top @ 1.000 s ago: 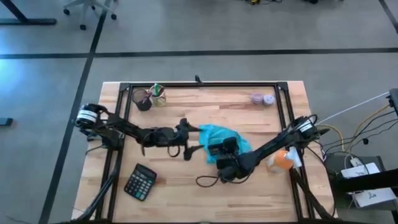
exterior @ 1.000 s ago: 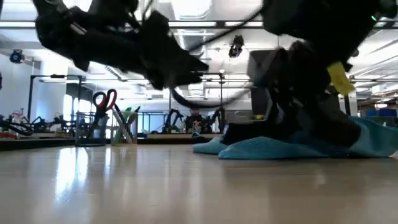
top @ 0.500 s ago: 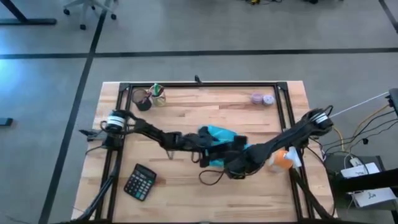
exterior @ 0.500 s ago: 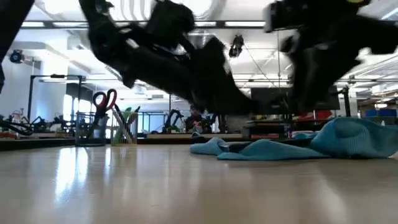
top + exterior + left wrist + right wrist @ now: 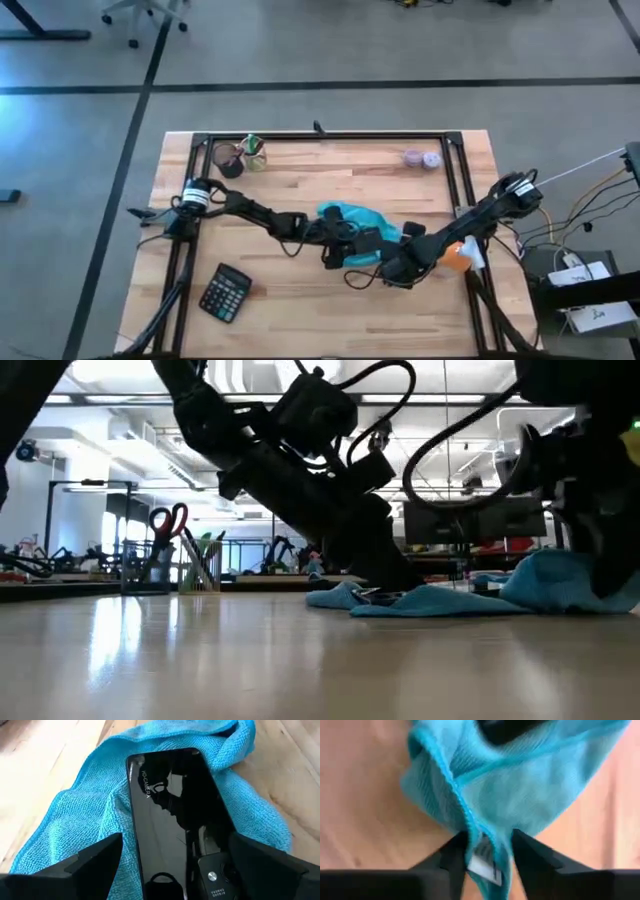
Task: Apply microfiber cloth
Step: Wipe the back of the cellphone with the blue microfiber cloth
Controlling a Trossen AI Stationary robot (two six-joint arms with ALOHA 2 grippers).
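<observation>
The turquoise microfiber cloth point(image 5: 352, 216) lies crumpled at the table's middle, with a black phone point(image 5: 170, 810) lying flat on it, screen down. My left gripper point(image 5: 180, 870) is low over the phone's near end. It is open, with one finger on each side of the phone and clear of it. My right gripper point(image 5: 485, 857) stands at the cloth's right near part point(image 5: 392, 262) and is shut on the cloth. In the low view the cloth point(image 5: 440, 600) rises into a hump beside that gripper. My right gripper pinches the cloth's hemmed edge, at its white tag point(image 5: 481, 864), between its two fingers. The fingers point(image 5: 454, 856) slant down from the table's right. The pinched part stands up in a hump point(image 5: 555, 575), and the other parts of the cloth lie on the table.
A black calculator point(image 5: 226, 293) lies at the near left and an orange bottle point(image 5: 455, 257) stands right of the cloth. A cup of pens point(image 5: 232, 158) and scissors are at the far left, small purple rolls point(image 5: 423, 158) at the far right. Black frame rails edge the table.
My left gripper has gone toward the table's right edge and down, ending low over the phone on the cloth. My right gripper has gone from the cloth's middle toward the right near side. The cloth's right part has risen from flat into a hump.
</observation>
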